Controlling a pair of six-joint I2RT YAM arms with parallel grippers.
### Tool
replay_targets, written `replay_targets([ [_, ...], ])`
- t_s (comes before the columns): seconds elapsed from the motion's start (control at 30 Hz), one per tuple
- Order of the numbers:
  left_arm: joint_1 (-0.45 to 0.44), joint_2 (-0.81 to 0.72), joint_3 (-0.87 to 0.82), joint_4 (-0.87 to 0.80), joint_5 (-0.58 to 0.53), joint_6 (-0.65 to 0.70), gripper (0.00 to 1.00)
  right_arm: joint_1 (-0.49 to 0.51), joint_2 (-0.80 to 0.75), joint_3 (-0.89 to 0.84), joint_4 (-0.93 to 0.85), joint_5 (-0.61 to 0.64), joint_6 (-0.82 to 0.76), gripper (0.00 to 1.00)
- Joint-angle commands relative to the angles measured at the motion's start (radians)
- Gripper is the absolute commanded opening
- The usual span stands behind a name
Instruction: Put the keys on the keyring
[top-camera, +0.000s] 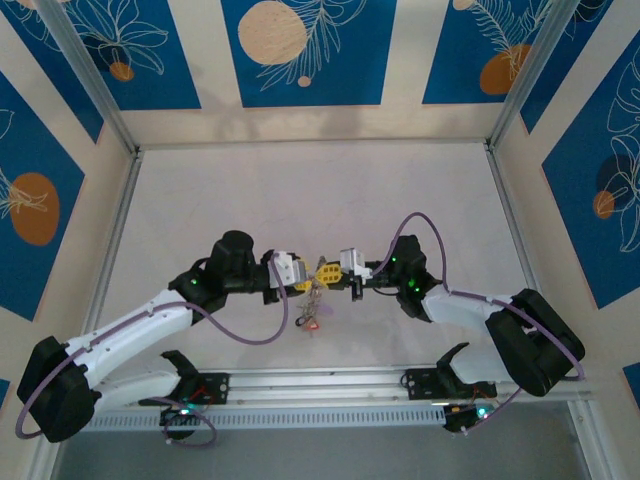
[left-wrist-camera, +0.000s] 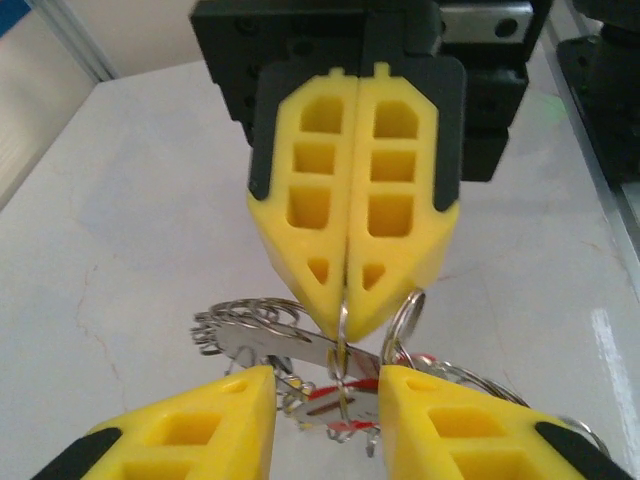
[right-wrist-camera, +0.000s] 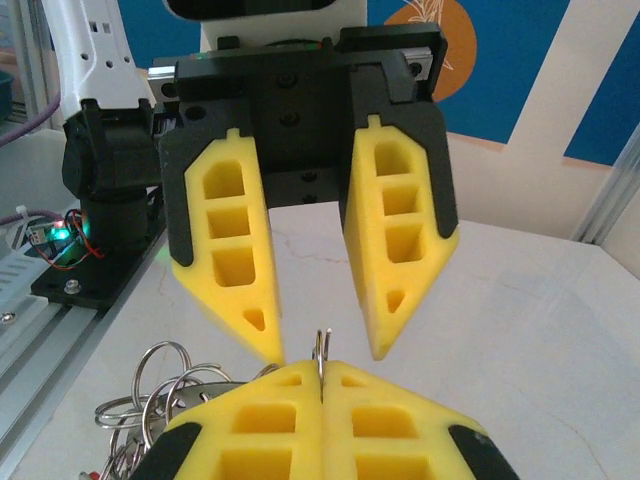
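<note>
Your right fingers (right-wrist-camera: 270, 420): together, pinching a thin wire ring (right-wrist-camera: 317, 348). Your left fingers (right-wrist-camera: 235, 260): apart, either side of it.

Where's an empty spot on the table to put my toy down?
The far half of the table, up to the back wall, is bare. So are the patches left of the left arm and right of the right arm. The middle near the front is crowded: the left claw and right claw meet tip to tip there, with the keys bunched beside them.
</note>
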Motion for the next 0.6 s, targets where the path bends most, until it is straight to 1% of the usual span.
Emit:
replay_targets([
  [0.0,0.009,0.001,0.043,-0.095,0.054,0.065,0.32,0.004,-0.030,-0.004,0.026,-0.011,-0.025,0.00],
  [0.1,0.011,0.011,0.063,-0.131,0.036,0.079,0.30,0.003,-0.032,-0.004,0.025,-0.009,-0.025,0.00],
  [0.23,0.011,0.026,0.072,-0.103,0.046,0.060,0.25,0.005,-0.031,-0.002,0.023,-0.009,-0.027,0.00],
  [0.57,0.011,0.049,0.082,-0.032,0.086,-0.002,0.24,0.007,-0.036,-0.001,0.015,-0.003,-0.031,0.00],
])
